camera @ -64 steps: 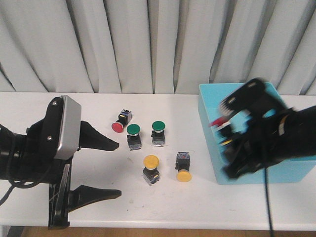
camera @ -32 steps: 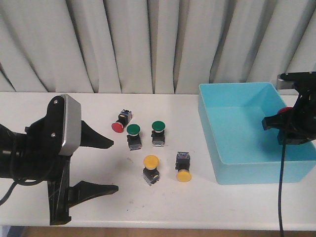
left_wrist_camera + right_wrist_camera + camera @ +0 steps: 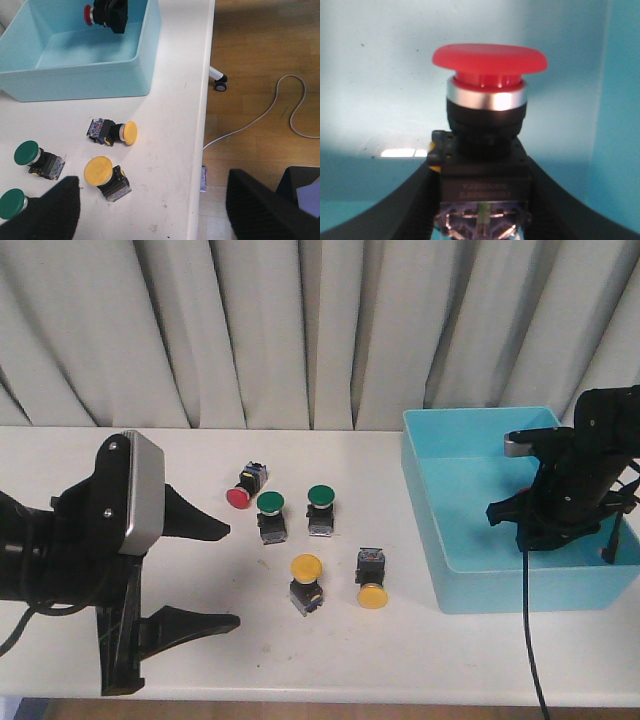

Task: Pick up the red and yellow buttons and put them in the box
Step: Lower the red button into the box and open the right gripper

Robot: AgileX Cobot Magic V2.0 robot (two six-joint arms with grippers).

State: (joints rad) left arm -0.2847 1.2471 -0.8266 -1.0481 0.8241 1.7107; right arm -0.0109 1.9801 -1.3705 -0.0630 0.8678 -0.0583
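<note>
Right wrist view: right end effector (image 3: 482, 200) clamps red button (image 3: 487, 100) inside box (image 3: 450, 530); left end effector (image 3: 225, 575) wide.

Pale pleated curtains (image 3: 300, 330) hang across the far side, behind a white table (image 3: 330, 650). In front of the table lies a wooden floor (image 3: 265, 60), with a white cable (image 3: 280, 107) and a caster (image 3: 220, 82).

A white table (image 3: 400, 650) carries the light-blue box (image 3: 480, 580) at its right side. Left of it lie a red button (image 3: 245, 485), two green buttons (image 3: 270, 515) (image 3: 321, 507), and two yellow buttons (image 3: 306, 581) (image 3: 371, 578), all apart.
</note>
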